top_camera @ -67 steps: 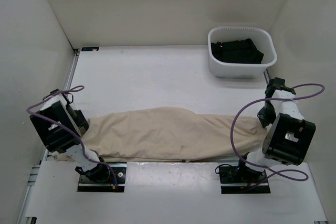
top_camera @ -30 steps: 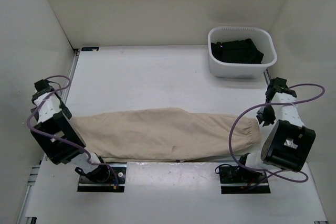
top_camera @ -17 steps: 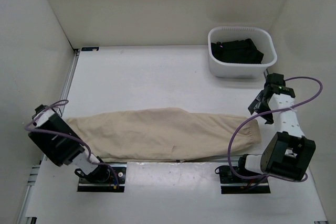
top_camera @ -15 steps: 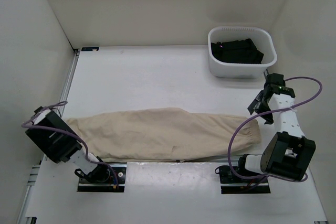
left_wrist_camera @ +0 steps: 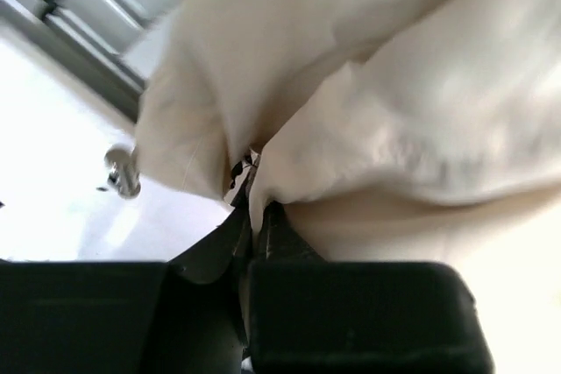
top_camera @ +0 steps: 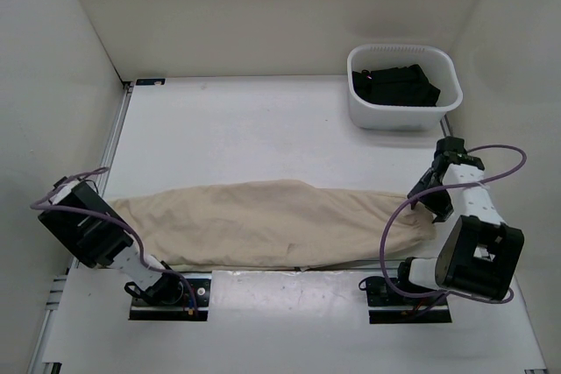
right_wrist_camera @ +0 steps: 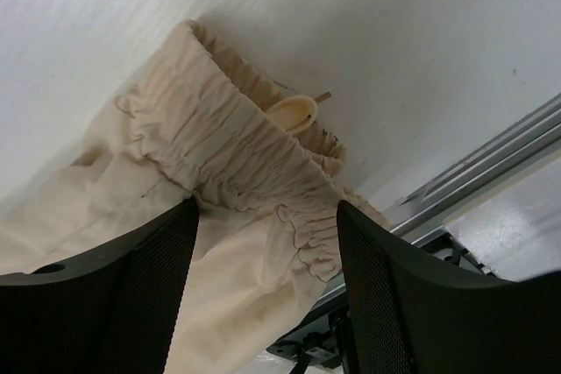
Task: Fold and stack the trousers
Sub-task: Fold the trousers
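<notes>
The beige trousers point(top_camera: 272, 225) lie stretched left to right along the near edge of the table. In the left wrist view my left gripper point(left_wrist_camera: 254, 214) is shut on a fold of the trousers point(left_wrist_camera: 394, 111) at their left end. From above, the left arm point(top_camera: 83, 232) hides that grip. My right gripper point(top_camera: 427, 192) stands open over the right end. In the right wrist view the gathered elastic waistband point(right_wrist_camera: 245, 164) lies between the right gripper's point(right_wrist_camera: 267, 243) spread fingers point(right_wrist_camera: 145, 278), with no grip on it.
A white basket point(top_camera: 403, 118) holding black garments point(top_camera: 394, 85) stands at the back right. White walls close in the table on the left, back and right. Metal rails point(right_wrist_camera: 491, 164) run along the near table edge beside the waistband.
My left gripper has shut on the trousers' left end after shifting toward the near left. My right gripper has opened and shifted slightly left over the waistband.
</notes>
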`<act>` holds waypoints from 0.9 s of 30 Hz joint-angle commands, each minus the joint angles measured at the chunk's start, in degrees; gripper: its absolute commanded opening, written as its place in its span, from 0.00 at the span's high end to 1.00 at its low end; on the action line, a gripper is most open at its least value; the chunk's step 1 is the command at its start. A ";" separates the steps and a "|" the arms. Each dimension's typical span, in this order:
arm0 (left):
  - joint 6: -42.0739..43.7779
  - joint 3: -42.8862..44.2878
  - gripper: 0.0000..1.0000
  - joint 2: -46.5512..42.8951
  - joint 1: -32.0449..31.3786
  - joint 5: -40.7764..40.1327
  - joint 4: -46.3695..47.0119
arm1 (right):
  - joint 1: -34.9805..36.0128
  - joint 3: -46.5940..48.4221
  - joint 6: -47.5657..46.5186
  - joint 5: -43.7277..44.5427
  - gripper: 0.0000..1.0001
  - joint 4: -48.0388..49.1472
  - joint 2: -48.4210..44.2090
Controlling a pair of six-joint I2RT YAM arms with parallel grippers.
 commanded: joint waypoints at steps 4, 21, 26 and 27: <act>-0.16 3.97 0.53 -8.17 0.40 -2.82 -1.32 | -0.04 -1.15 1.60 0.04 0.30 2.70 4.32; -0.16 0.89 0.66 -5.01 0.93 -4.05 -1.32 | -0.04 -1.15 0.46 0.13 0.30 3.23 4.41; -0.16 0.37 0.69 -3.34 0.93 -5.81 0.52 | -0.04 -2.81 0.46 0.13 0.29 3.23 4.41; -0.16 0.37 0.86 -3.34 1.54 -5.81 0.52 | -0.04 -2.82 0.46 0.13 0.29 3.76 4.41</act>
